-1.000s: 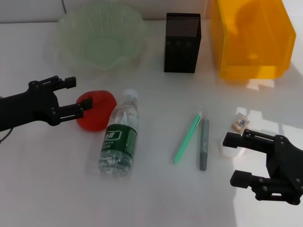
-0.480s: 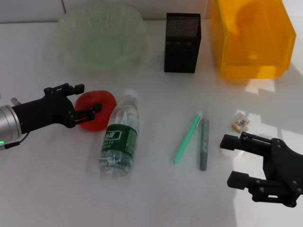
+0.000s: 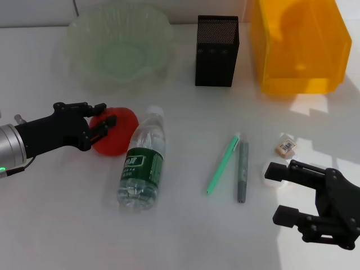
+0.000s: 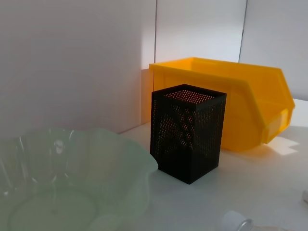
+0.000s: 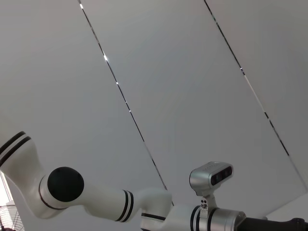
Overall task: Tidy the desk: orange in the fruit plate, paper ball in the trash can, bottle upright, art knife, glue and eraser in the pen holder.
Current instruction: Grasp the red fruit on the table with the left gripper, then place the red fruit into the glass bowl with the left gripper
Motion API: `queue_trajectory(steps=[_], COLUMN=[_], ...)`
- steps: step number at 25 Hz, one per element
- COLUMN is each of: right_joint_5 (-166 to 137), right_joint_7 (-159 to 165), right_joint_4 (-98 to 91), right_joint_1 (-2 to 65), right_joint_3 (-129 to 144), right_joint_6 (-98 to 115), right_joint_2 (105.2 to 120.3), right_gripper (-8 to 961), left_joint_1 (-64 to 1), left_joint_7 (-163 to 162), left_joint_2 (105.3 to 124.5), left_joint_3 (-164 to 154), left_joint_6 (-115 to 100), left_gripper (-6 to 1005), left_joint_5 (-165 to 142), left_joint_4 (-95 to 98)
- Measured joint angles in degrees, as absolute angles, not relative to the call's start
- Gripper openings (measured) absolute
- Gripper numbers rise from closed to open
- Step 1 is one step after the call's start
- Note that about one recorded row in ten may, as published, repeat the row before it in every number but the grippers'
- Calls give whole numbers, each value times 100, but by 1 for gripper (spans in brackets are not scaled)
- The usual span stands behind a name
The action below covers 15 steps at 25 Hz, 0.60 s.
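The left gripper now has its fingers set against the orange, one at the top edge and one on the near face. Half a second ago they stood wider around it; a second ago the gripper was farther to the left. This looks like the grasp closing, before a lift to the fruit plate.

The right gripper sits low on the right with its fingers apart, one beside the paper ball. It has barely shifted and holds nothing.

The orange rests on the table, touching the lying bottle on its right. The fruit plate is behind it, with open table between them, so an upward and backward path looks free. The bottle is the nearest thing to knock.

Further right, a green pen and a grey tool lie side by side; the eraser is near the paper ball. At the back, the pen holder stands beside the trash can.
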State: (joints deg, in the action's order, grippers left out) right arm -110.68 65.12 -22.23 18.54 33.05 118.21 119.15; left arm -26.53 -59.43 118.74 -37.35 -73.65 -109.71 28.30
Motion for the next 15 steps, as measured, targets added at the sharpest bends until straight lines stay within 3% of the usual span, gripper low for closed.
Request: queue_trajectory(steps=[15], right_joint_5=[-11038], right_joint_7=[6512], right_joint_4=[-2223], right_joint_1=[1828], right_joint_3=[3304], right_joint_6=[11833], right_joint_2=[11909], right_gripper=[784], left_joint_1=[-2540], left_joint_7=[-5883], left_joint_2=[11848], left_joint_3=[-3692], left_joint_6=[-8086], left_gripper=[165], left_joint_5=[-9551], left_joint_4=[3004])
